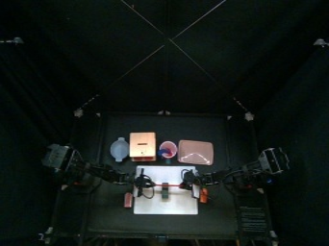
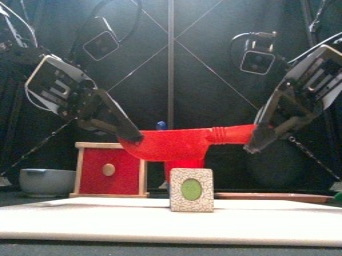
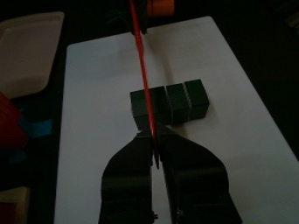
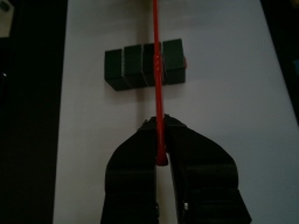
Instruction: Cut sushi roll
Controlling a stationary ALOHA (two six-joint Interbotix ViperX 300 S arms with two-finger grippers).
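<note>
Starting at the counter's (image 1: 96,226) left end, a grey bowl (image 1: 119,149) sits in the back row. From the front it shows low behind the board's left end, and what is in it cannot be seen.

Next along is an orange box (image 1: 142,144), which from the front is a wood-framed box with a red panel. Then comes a small pink bowl (image 1: 168,149), and a salmon-coloured tray (image 1: 194,151) closes the row toward the right. Something blue shows in the pink bowl, and the tray looks empty.

In front of that row lies the white board (image 1: 167,200), close to the counter's front edge.

The left gripper (image 3: 156,140) leans in from the left side. Its fingers (image 3: 131,166) are partly closed, clamped on one end of a red blade (image 2: 174,142).

Under the middle of the blade is the sushi roll (image 4: 142,66). It lies on the board about midway along it, dark green, in several short chunks side by side and touching. From the front its pale end with a green centre faces the front edge. The blade runs across the roll's length and hangs just above it, very close, though contact cannot be made out.

The right gripper (image 4: 160,131) slants in from the right side, its fingers (image 4: 201,166) narrowed onto the blade's other end. The two arms and the blade are in front of the back row.
</note>
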